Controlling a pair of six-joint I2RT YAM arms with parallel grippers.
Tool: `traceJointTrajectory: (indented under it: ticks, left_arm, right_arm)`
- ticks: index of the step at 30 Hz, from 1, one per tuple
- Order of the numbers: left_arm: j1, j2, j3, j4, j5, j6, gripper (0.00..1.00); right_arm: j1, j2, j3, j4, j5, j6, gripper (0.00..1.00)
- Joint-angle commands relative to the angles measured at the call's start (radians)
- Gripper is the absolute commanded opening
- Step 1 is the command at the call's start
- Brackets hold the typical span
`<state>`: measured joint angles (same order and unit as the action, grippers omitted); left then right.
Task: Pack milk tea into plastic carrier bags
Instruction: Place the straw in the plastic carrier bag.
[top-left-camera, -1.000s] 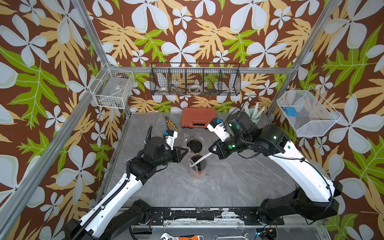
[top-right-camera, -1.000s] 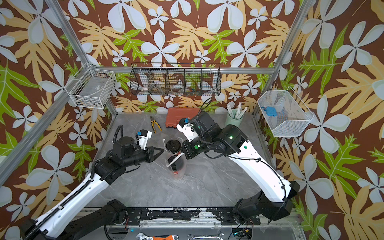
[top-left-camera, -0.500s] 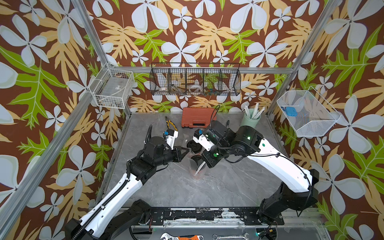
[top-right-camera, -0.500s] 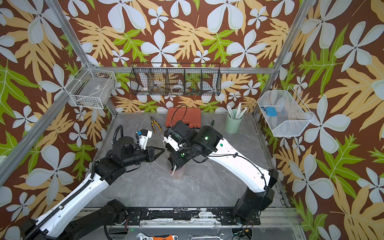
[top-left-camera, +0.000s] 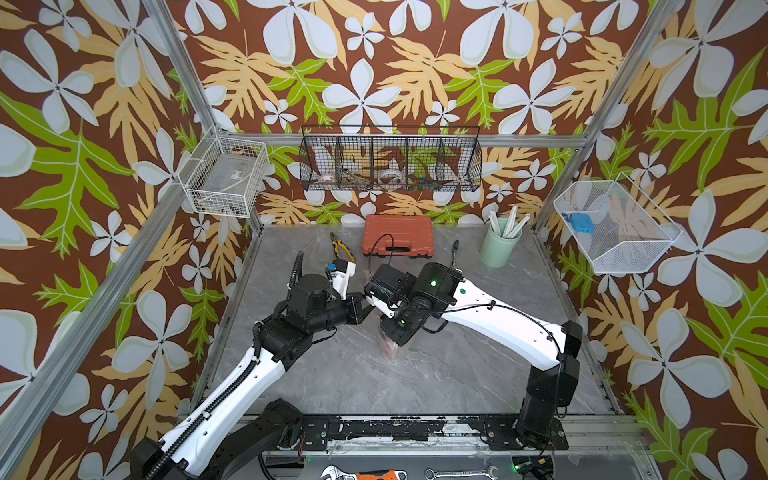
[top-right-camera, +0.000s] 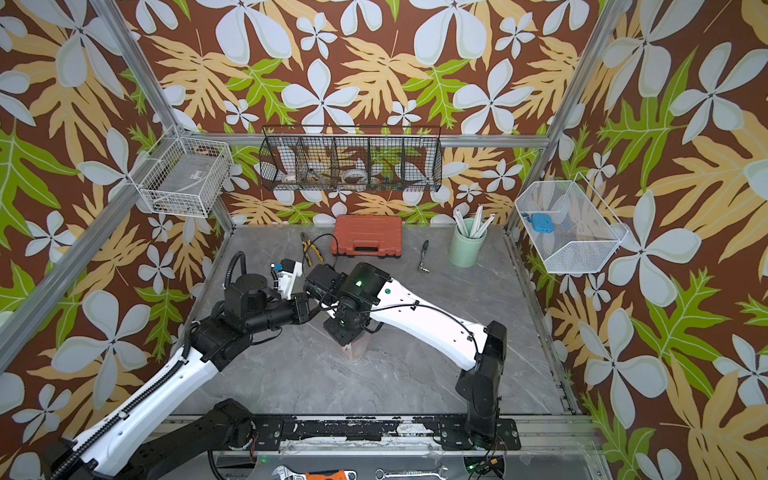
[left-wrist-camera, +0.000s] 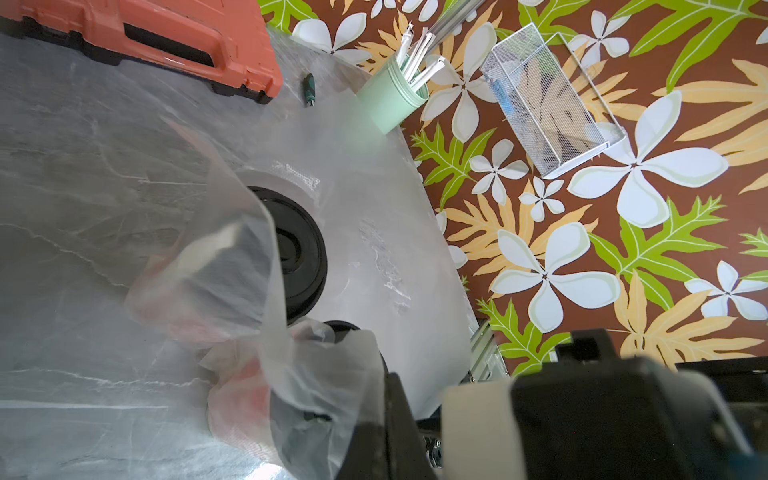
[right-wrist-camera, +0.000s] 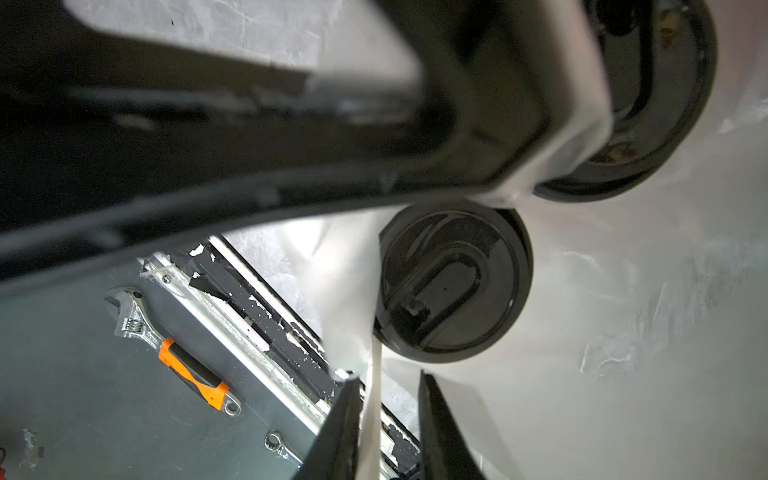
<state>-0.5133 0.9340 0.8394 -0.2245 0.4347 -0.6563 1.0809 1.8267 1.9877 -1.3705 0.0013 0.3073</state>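
Note:
A milk tea cup with red sides stands inside a clear plastic carrier bag (top-left-camera: 392, 351) (top-right-camera: 355, 349) at the table's middle, mostly hidden under my right wrist in both top views. Its black lid (right-wrist-camera: 453, 282) shows in the right wrist view, and its red side (left-wrist-camera: 241, 395) shows through the film in the left wrist view. A second milk tea lid (left-wrist-camera: 299, 257) (right-wrist-camera: 648, 104) stands just behind. My left gripper (left-wrist-camera: 374, 419) (top-left-camera: 365, 305) is shut on the bag's edge. My right gripper (right-wrist-camera: 390, 415) hangs over the bagged cup, jaws slightly apart, a strip of bag (right-wrist-camera: 372, 399) lying loose against one finger.
An orange tool case (top-left-camera: 398, 241), pliers (top-left-camera: 341, 249), a screwdriver (top-right-camera: 424, 257) and a pale green cup of white straws (top-left-camera: 498, 245) line the back. Wire baskets hang on the walls. Wrenches (top-left-camera: 361, 473) lie below the front rail.
My right arm swung leftward and down until its gripper came over the bagged cup, and its jaws parted from the bag strip. The left arm stayed put, still holding the bag.

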Motion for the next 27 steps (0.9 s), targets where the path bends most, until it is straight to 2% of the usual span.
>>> traceJointTrajectory:
  ticks: [1, 6, 12, 17, 20, 22, 27]
  left_arm:
    - [-0.001, -0.008, 0.000, 0.021, -0.003, 0.001, 0.00]
    - [-0.001, -0.014, -0.008, 0.008, -0.037, 0.014, 0.00]
    - [-0.001, -0.016, -0.002, -0.005, -0.054, 0.018, 0.01]
    - [-0.001, -0.022, 0.042, -0.046, -0.119, 0.042, 0.23]
    - [-0.001, -0.024, 0.091, -0.087, -0.172, 0.064, 0.28]
    - [-0.001, -0.026, 0.129, -0.117, -0.216, 0.084, 0.34]
    - [-0.001, -0.018, 0.231, -0.219, -0.390, 0.158, 0.53]
  right_arm:
    - [0.001, -0.025, 0.019, 0.009, 0.006, 0.004, 0.33]
    - [0.001, -0.055, 0.068, -0.002, -0.020, 0.010, 0.42]
    - [-0.010, -0.095, 0.145, -0.010, -0.016, 0.004, 0.45]
    - [-0.127, -0.178, 0.104, 0.056, 0.016, 0.006, 0.46]
    - [-0.217, -0.251, 0.014, 0.132, 0.056, 0.008, 0.47]
    - [-0.277, -0.299, -0.059, 0.190, 0.068, 0.007, 0.48]
    - [-0.462, -0.418, -0.254, 0.332, 0.149, 0.000, 0.64]
